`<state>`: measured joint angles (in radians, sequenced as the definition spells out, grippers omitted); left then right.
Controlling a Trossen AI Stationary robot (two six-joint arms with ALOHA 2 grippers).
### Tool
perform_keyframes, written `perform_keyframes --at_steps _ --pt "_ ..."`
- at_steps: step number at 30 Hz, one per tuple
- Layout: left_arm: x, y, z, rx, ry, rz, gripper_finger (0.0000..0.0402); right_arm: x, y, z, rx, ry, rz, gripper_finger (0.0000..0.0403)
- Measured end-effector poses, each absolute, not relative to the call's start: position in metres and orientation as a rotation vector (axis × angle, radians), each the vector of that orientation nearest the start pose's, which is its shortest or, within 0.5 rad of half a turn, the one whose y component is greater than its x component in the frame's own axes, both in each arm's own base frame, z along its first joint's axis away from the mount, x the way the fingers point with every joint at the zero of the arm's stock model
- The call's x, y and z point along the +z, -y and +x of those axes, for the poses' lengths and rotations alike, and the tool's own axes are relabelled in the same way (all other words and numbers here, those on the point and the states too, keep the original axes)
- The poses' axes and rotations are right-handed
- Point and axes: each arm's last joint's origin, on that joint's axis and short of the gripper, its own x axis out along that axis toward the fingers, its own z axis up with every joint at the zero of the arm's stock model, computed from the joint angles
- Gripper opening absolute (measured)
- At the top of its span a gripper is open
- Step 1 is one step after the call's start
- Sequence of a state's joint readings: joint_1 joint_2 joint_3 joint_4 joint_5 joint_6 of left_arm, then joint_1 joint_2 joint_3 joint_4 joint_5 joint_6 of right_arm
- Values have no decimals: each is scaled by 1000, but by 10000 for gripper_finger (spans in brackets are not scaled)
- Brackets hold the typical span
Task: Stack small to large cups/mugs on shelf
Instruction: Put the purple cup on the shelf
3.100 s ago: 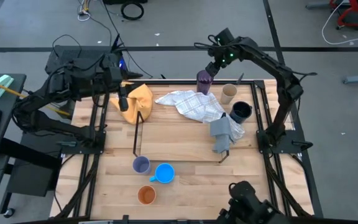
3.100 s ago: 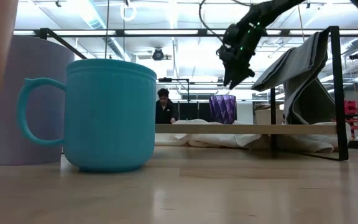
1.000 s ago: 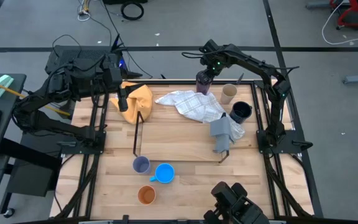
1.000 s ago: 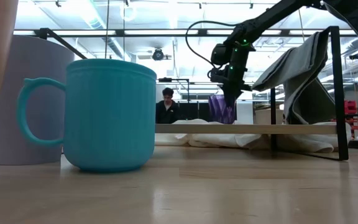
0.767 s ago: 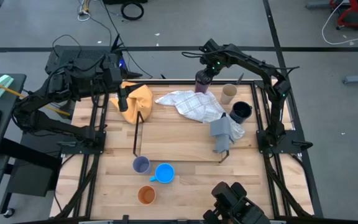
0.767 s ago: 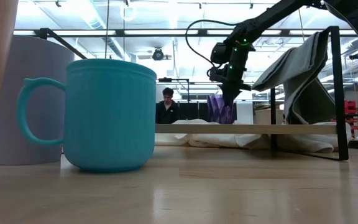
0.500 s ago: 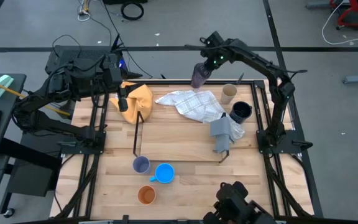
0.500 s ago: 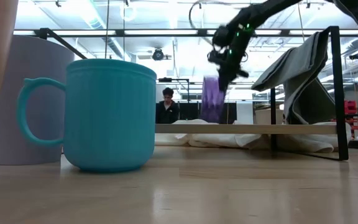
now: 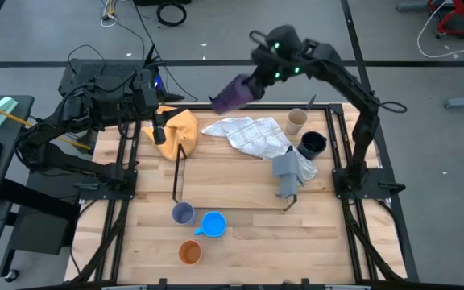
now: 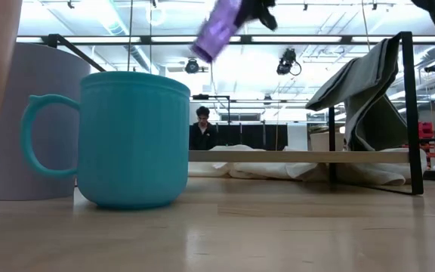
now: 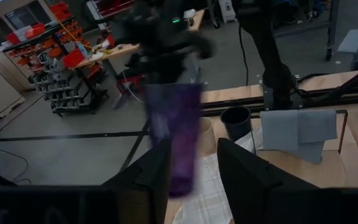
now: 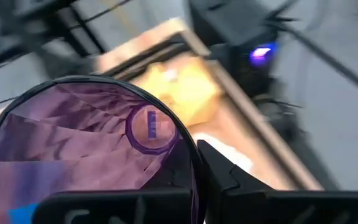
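1. High view: right gripper (image 9: 258, 78) pinches the purple cup (image 9: 232, 94), tilted, high over the table's (image 9: 240, 250) far edge.
2. Low view: cup aloft, well above the shelf (image 10: 300, 156).
3. Left wrist view: left gripper (image 11: 191, 163) jaws spread, empty.
4. Right wrist view: cup rim pinched; thin rim hold could slip.

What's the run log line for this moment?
right gripper: shut on purple cup, raised, tilted | left gripper: open, by yellow cloth | shelf: no cups
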<state>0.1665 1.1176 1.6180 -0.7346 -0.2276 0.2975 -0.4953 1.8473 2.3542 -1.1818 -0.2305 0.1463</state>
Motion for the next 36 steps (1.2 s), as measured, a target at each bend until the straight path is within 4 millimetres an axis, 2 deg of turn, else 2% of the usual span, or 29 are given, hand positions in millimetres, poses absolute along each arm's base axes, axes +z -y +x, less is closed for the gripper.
perform_keyframes --at_steps 5,8,11,13,16,18,25,30,36 --pt "491 -36 177 355 -278 312 131 466 105 343 -144 -633 386 9" --pt "492 -36 175 356 -270 317 132 460 78 365 -65 -611 393 9" --pt "495 -35 170 356 -260 332 136 447 59 387 -12 -627 383 9" --pt "500 -35 167 360 -241 335 137 433 54 400 -3 -668 382 9" --pt "507 -34 162 362 -226 338 135 410 54 417 -14 -730 370 9" --pt "512 -33 158 364 -213 347 132 402 57 423 -20 -749 371 9" --pt "523 -31 144 362 -224 352 131 387 81 431 -90 -771 356 9" --pt "524 -30 141 361 -229 353 137 381 98 435 -129 -758 359 9" --pt "523 -30 141 354 -250 383 131 382 102 436 -133 -735 341 9"
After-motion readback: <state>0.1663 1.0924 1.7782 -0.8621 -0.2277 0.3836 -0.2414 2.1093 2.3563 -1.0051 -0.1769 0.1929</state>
